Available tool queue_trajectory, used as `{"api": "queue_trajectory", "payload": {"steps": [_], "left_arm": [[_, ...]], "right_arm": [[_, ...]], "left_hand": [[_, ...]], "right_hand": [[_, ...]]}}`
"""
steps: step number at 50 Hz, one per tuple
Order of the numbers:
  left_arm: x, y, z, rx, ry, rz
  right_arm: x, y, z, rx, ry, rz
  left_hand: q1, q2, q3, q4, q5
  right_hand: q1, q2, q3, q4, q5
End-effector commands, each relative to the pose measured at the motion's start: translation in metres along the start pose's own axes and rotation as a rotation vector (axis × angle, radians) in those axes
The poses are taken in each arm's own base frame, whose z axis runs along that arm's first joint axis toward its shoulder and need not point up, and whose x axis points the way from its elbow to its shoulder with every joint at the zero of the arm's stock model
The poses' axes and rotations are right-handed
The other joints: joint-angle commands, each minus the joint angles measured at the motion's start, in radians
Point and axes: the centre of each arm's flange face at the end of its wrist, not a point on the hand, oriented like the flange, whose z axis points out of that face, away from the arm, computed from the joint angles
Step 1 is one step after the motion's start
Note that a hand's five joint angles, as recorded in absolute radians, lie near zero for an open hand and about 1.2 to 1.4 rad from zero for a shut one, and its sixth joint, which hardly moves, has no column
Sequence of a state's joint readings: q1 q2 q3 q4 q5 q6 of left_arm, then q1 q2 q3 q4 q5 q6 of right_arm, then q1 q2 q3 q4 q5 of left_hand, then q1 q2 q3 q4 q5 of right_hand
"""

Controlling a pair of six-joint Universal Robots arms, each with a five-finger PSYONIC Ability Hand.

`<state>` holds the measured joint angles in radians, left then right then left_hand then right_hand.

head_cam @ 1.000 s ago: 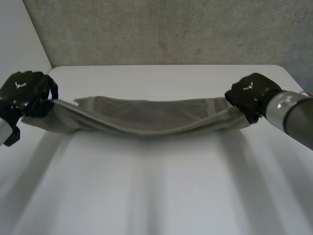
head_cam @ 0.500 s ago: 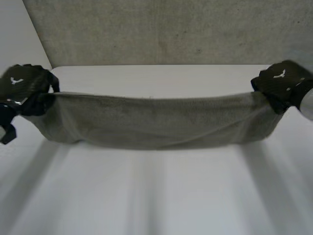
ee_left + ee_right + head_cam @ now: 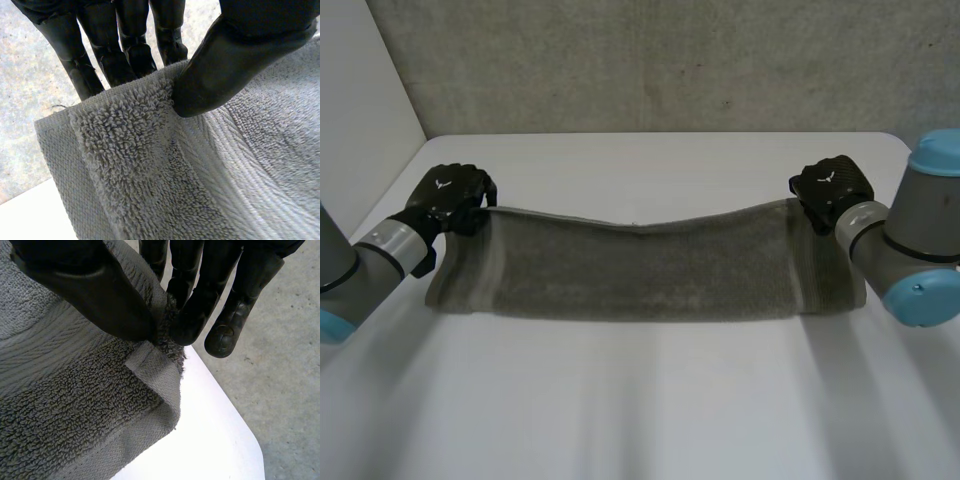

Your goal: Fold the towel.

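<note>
Black fingers (image 3: 125, 47) and a thumb (image 3: 235, 60) of the left hand (image 3: 448, 197) are closed in a pinch on the far left corner of the towel (image 3: 640, 272). In the left wrist view, the grey terry hem is clamped between them. The right hand (image 3: 832, 185) is likewise closed in a pinch, and the towel's far right corner is held between its thumb and fingertips, with a small flap of hem turned over just below the grip. The towel is stretched as a long grey band from left to right between the two hands. Its far edge is dipped slightly in the middle, and its near edge is laid on the white table (image 3: 640, 410). Beyond the table's far edge a grey speckled floor (image 3: 280, 345) is seen.
</note>
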<state>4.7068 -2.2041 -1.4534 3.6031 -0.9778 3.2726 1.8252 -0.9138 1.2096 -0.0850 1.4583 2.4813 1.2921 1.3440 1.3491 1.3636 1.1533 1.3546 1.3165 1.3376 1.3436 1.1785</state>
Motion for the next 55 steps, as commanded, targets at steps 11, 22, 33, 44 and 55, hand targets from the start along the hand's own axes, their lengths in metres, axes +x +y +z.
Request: {"api": "queue_trajectory", "payload": {"steps": [11,22,33,44,55], "left_arm": [[-0.014,0.000,0.014,-0.026,-0.145,-0.004],[-0.002,-0.046,-0.013,-0.025,-0.184,-0.005],[0.041,-0.107,-0.048,0.084,-0.131,0.040],[0.049,-0.091,-0.066,0.019,-0.248,-0.010],[0.047,-0.059,-0.067,-0.010,-0.283,-0.049]], "right_arm": [[-0.001,-0.019,0.021,0.041,0.080,0.020],[0.065,-0.105,-0.047,0.249,0.202,0.207],[0.062,-0.124,-0.118,0.244,0.124,0.204],[0.011,-0.064,-0.136,-0.073,-0.156,0.104],[-0.013,0.025,-0.088,-0.160,-0.116,0.074]], "left_hand": [[-1.105,-1.157,-1.162,-1.176,-1.140],[-1.105,-1.157,-1.162,-1.177,-1.141],[-1.105,-1.157,-1.162,-1.177,-1.141],[-1.105,-1.157,-1.162,-1.177,-1.141],[-1.105,-1.157,-1.162,-1.177,-1.141]], "right_hand": [[-1.180,-1.142,-1.163,-1.169,-1.178],[-1.180,-1.142,-1.163,-1.169,-1.178],[-1.180,-1.142,-1.163,-1.169,-1.178],[-1.180,-1.142,-1.163,-1.169,-1.178],[-1.161,-1.123,-1.144,-1.150,-1.159]]}}
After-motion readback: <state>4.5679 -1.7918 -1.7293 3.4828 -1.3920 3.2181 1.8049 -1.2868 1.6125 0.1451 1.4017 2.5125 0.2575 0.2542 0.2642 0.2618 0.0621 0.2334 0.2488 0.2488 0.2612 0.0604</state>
